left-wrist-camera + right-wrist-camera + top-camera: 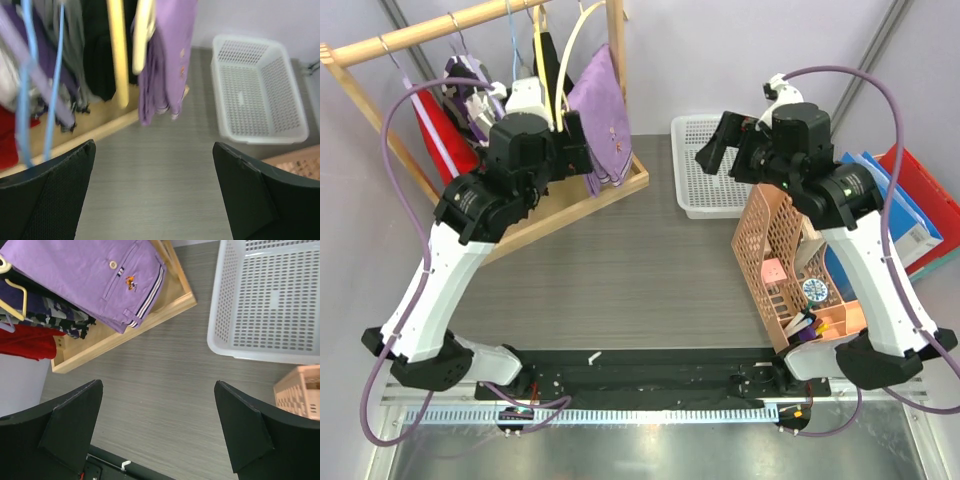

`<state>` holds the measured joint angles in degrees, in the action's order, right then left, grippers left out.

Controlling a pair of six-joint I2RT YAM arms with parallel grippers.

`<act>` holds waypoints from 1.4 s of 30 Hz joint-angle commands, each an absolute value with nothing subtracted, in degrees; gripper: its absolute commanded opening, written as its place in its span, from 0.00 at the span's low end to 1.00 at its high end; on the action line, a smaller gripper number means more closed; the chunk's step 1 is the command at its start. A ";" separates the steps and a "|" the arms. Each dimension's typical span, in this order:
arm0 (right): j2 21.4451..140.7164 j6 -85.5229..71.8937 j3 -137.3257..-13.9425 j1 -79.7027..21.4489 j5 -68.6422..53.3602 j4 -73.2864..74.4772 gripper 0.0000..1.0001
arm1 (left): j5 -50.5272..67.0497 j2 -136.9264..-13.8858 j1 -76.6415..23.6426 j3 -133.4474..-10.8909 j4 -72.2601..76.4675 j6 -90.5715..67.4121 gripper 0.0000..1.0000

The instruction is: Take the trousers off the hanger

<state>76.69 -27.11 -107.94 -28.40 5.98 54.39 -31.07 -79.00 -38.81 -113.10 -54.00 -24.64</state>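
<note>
The lilac trousers hang folded over a cream hanger at the right end of the wooden rack. Their button and back pocket show in the right wrist view. The camouflage trousers hang further left behind them, beside a red garment. My left gripper hovers open just in front of the lilac trousers, with only bare table between its fingers. My right gripper stands open above the table by the white basket, holding nothing.
A white perforated basket sits at the back right of the grey table. A peach lattice crate stands at the right, with blue and red trays behind it. The rack's wooden base borders the trousers' lower edge.
</note>
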 commanded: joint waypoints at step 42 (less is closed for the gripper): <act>80.07 -20.92 -95.62 -42.89 -4.93 49.72 0.94 | -14.87 -84.28 -6.16 -127.80 -42.63 -45.43 0.65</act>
<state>84.47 -23.42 -91.83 -42.92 -4.34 42.72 -23.68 -83.64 -11.81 -127.37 -47.13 -36.36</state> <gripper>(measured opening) 0.940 0.666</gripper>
